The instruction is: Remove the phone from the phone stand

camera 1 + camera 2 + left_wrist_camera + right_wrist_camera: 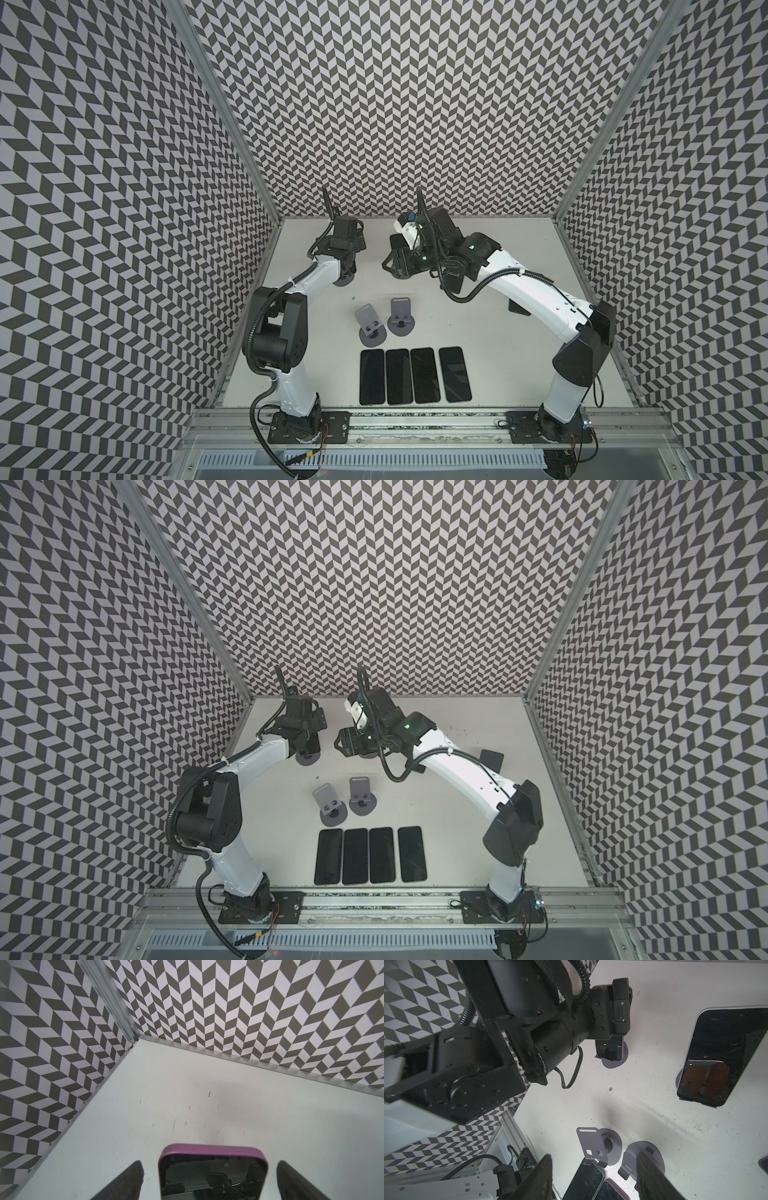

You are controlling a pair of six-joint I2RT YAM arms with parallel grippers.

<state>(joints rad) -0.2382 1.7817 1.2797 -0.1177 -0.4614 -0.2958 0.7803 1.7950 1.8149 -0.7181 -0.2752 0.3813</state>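
Plainly the left gripper (208,1165) stood wide open around the top of the phone (212,1176), a dark-screened one with a purple rim. Its fingers (133,1176) flanked the phone's two long sides with a gap at each, touching nothing. That phone sat upright in its phone stand (344,280) at the far left of the table (540,245), near the back wall. In both top views the stand's round base showed from under the gripper.

The right gripper (593,1157) hung in the air near the middle of the far side, its jaws partly apart and holding nothing. One empty stand (371,326) and a second empty stand (401,318) stood side by side mid-table, just beyond a row of four phones (424,375) lying flat, screens up, near the front edge. A further phone (720,1055) leaned on another stand in the right wrist view; it was probably the phone mostly hidden beneath the right gripper in the top views
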